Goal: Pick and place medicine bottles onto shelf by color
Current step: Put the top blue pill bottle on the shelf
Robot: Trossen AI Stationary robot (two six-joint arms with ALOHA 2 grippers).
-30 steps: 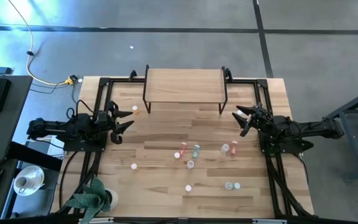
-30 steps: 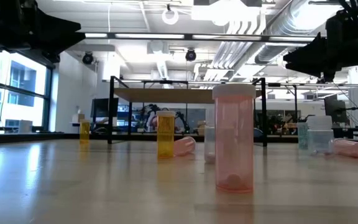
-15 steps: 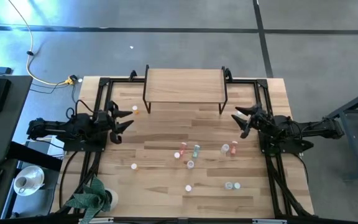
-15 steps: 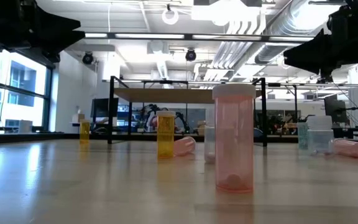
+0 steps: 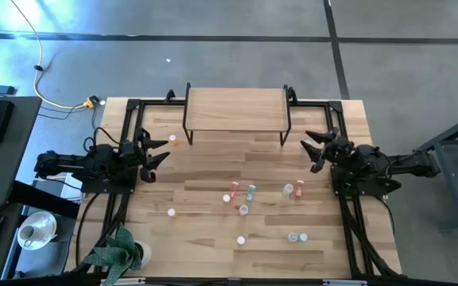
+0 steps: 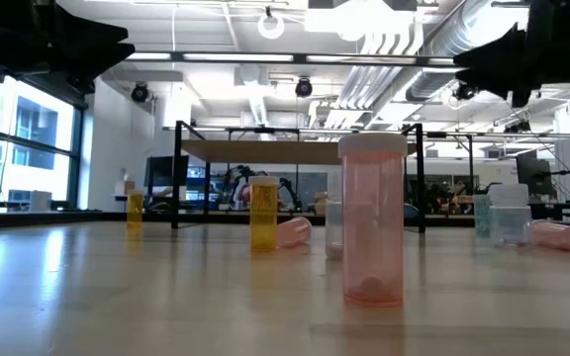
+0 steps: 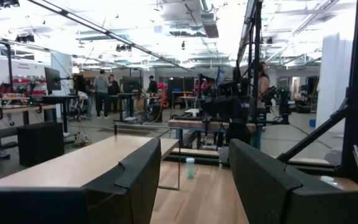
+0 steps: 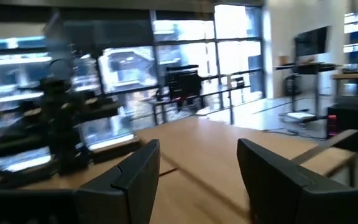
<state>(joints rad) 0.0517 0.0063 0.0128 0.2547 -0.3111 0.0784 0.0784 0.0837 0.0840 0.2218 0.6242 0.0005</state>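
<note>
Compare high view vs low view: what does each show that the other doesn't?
Only the high view: the whole table, both arms at its sides, the left gripper and right gripper open and empty, the bare shelf top, a plant.

Only the low view: the room behind, and that the nearest pink bottle stands upright while another pink bottle lies on its side.

Both: the shelf and scattered bottles on the table.
</note>
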